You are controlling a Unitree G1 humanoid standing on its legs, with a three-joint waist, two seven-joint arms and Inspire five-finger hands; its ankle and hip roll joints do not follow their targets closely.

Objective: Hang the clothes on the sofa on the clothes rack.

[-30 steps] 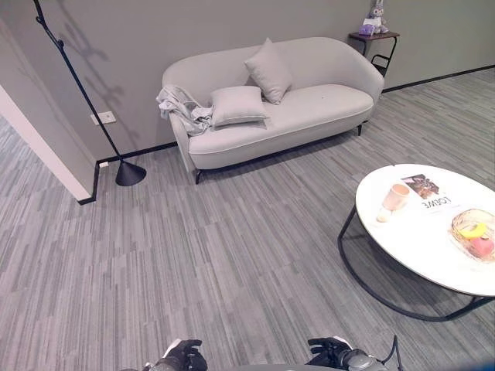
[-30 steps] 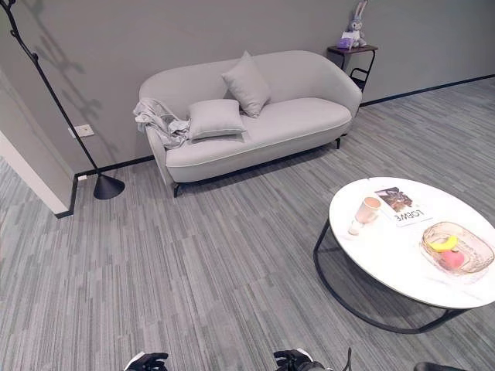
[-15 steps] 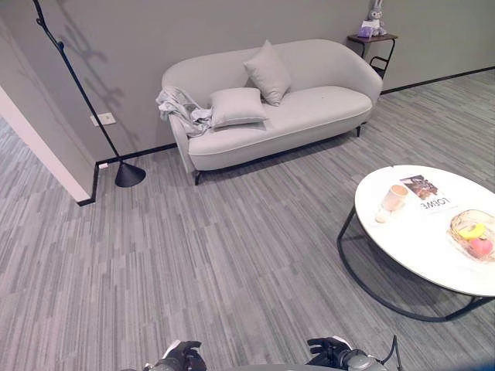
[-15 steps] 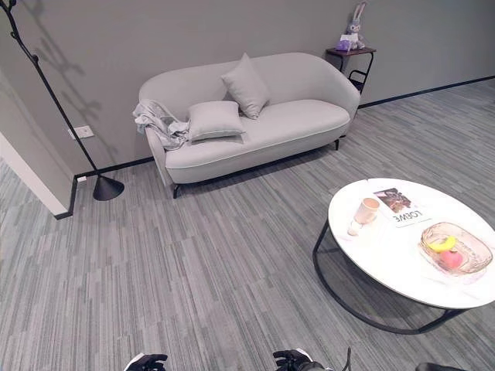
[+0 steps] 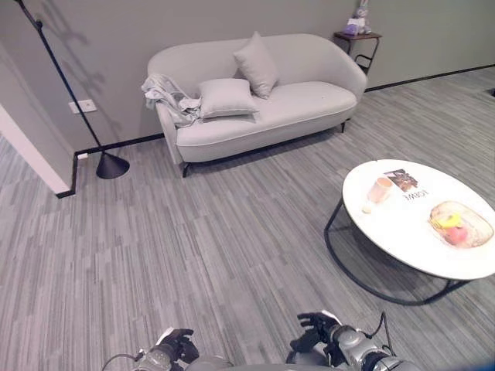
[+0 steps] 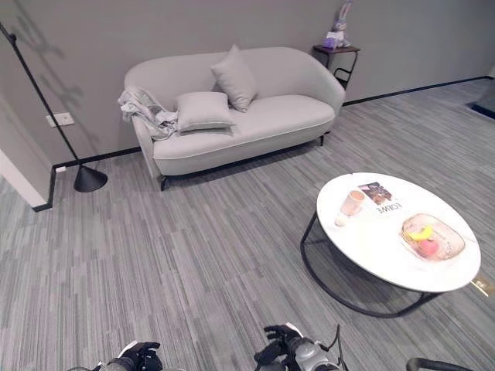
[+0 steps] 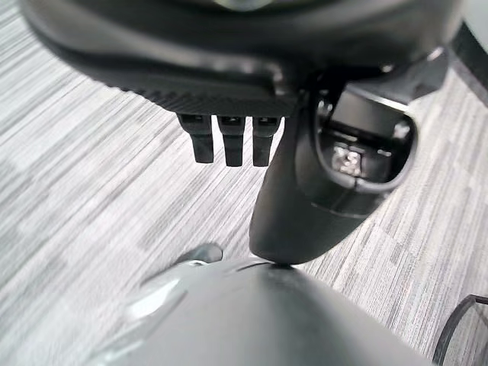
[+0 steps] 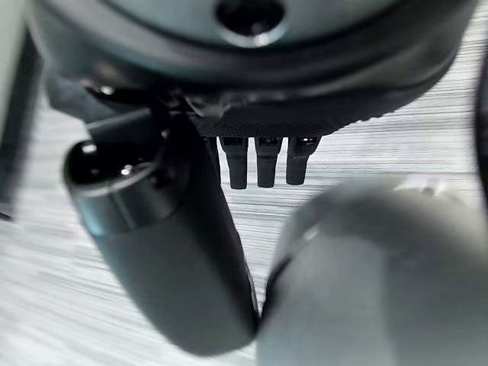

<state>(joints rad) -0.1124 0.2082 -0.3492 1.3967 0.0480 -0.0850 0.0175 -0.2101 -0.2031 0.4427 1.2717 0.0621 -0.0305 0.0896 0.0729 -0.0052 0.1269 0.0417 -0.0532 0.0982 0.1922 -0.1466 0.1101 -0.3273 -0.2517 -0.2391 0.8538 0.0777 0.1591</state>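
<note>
One light grey curved fabric sofa (image 5: 263,116) sits against the wall, and a round white table on a black wire frame (image 5: 402,232) stands well apart from it on the right. Thin black pole on a cone base (image 5: 66,85) stands left of the sofa. Crumpled grey clothes (image 5: 166,94) are draped over the sofa's left arm, right up against a flat grey square cushion (image 5: 226,97). Left hand (image 5: 176,346) and right hand (image 5: 315,328) hang low, fingers relaxed, holding nothing.

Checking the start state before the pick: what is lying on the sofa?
Crumpled grey clothes drape the left arm of the sofa beside a flat cushion; a second cushion leans on the backrest. The flat cushion covers part of the clothes.
</note>
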